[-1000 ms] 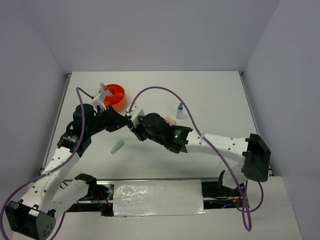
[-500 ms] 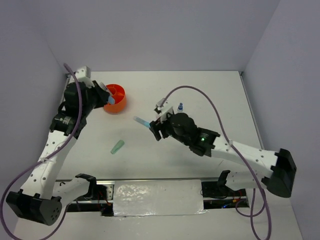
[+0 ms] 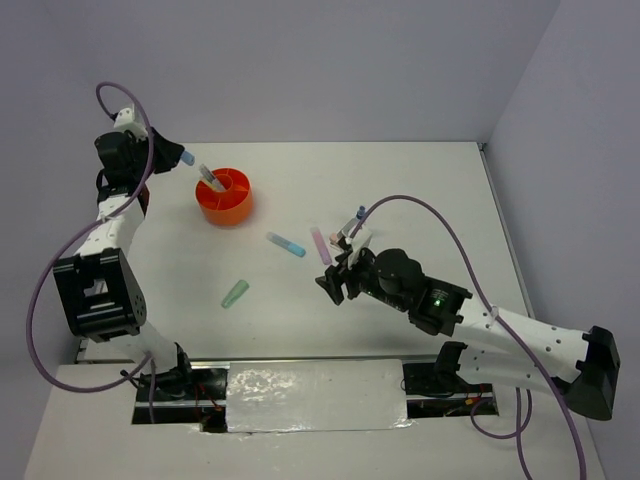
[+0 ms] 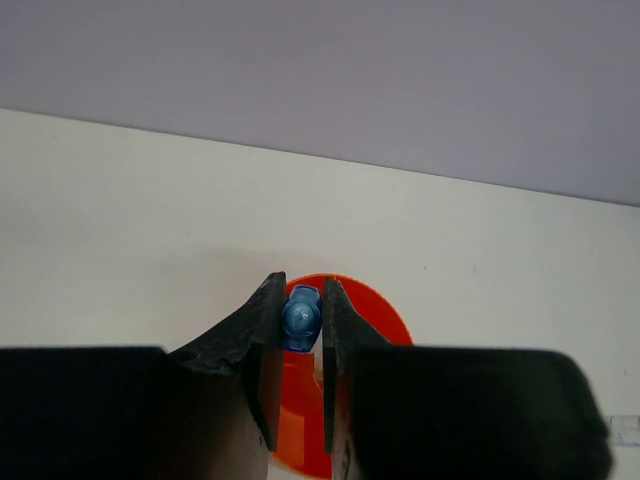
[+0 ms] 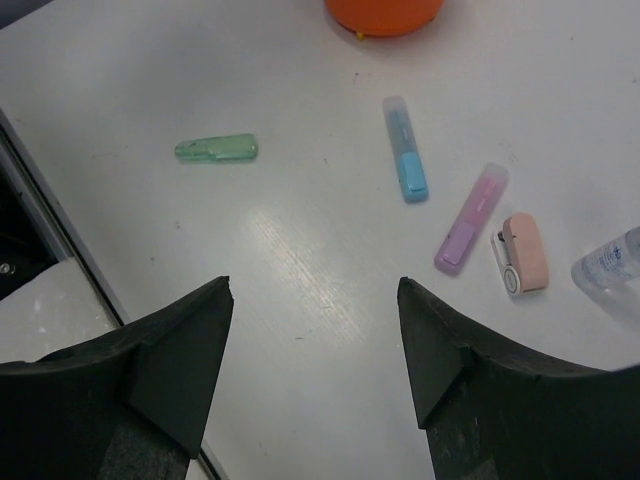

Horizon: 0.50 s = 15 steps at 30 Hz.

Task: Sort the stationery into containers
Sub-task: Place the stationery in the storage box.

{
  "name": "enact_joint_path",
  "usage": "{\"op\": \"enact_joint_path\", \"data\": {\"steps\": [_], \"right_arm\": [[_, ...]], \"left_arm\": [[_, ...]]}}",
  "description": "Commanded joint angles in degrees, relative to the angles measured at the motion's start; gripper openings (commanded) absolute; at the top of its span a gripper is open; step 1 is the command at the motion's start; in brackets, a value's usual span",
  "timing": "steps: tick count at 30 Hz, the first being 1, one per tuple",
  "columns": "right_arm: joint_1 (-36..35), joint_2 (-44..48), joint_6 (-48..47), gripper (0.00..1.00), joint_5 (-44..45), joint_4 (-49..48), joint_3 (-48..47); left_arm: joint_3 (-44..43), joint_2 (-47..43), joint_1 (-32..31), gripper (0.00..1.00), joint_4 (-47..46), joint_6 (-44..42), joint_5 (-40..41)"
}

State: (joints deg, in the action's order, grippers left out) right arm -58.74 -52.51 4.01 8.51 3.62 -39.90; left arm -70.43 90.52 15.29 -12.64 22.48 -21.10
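The orange organizer [image 3: 225, 196] stands at the back left. My left gripper [image 3: 178, 155] is shut on a thin blue pen [image 3: 203, 173] that is held in the air, clear of the organizer. In the left wrist view the pen's blue end [image 4: 300, 316] sits between my fingers, above the organizer [image 4: 375, 322]. My right gripper [image 3: 335, 276] is open and empty above the table's middle. In the right wrist view [image 5: 315, 290] a green marker [image 5: 216, 149], a blue marker [image 5: 404, 160], a purple marker [image 5: 470, 218], a pink mini stapler and a clear bottle [image 5: 610, 265] lie beyond it.
In the top view the green marker [image 3: 235, 293] lies near the left, the blue marker [image 3: 285, 243] and pink-purple marker [image 3: 318, 240] at the middle, the bottle [image 3: 358, 216] behind my right arm. Walls close the table on three sides.
My left arm has swung to the back left corner and now holds the pen over the organizer. My right arm has drawn back to the near right, away from the blue marker.
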Motion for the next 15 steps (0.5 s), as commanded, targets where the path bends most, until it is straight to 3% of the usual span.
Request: {"op": "enact_joint_path", "data": {"steps": [1,8,15], "right_arm": [[-0.5,2.7,-0.1,0.74,-1.2,-1.5,0.5],[-0.5,4.8,0.0,0.74,-3.9,-2.6,1.7],[-0.6,3.7,-0.1,0.74,-4.0,-2.7,1.2]], "left_arm": [[-3.0,2.7,-0.2,0.12,-14.9,-0.2,-10.1],[-5.5,9.6,-0.3,0.14,-15.7,-1.8,-11.4],[-6.5,16.3,-0.3,0.22,-16.5,-2.1,-13.3]]}}
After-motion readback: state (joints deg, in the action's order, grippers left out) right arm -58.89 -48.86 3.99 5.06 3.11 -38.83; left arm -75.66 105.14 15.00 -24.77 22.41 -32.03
